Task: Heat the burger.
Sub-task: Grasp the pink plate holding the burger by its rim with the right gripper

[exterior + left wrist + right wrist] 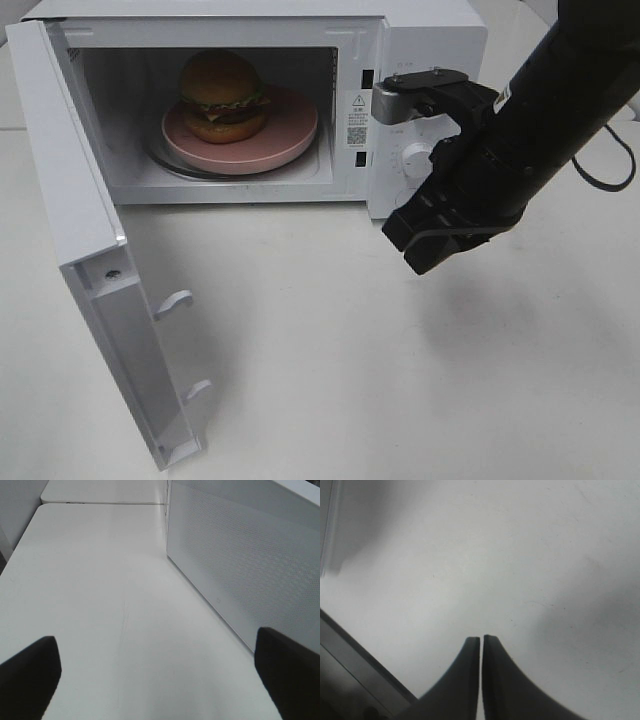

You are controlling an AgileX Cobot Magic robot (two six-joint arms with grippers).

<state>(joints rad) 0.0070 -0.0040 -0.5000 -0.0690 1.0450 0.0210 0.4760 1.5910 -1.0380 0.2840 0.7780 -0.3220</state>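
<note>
1. White tabletop [400, 380]: a plain, matte surface that fills the scene and carries everything else; the left wrist view shows it running beside a perforated white panel [240, 565].
2. Microwave [420, 40]: a white oven standing at the far edge of the table, its cavity lit and in full view.
3. Microwave door [90, 260]: swung fully open toward the left of the high view, with two latch hooks [172, 303] projecting from its inner face.
4. Right arm [560, 110]: a black limb reaching in from the upper right, passing in front of the control panel [415, 150] and its white dials.
5. Right gripper [432, 243]: held above the table, just in front of the oven's lower right corner; its two fingers [465, 680] lie pressed nearly together with only a hairline gap, and nothing is between them.
6. Left gripper [160, 675]: seen only from its own wrist camera; its dark fingertips [30, 670] stand at opposite edges of the picture, spread wide and empty above the table.
7. Pink plate [290, 130]: round, resting on the turntable inside the cavity.
8. Burger [222, 95]: upright on the left part of the pink plate, inside the oven.
</note>
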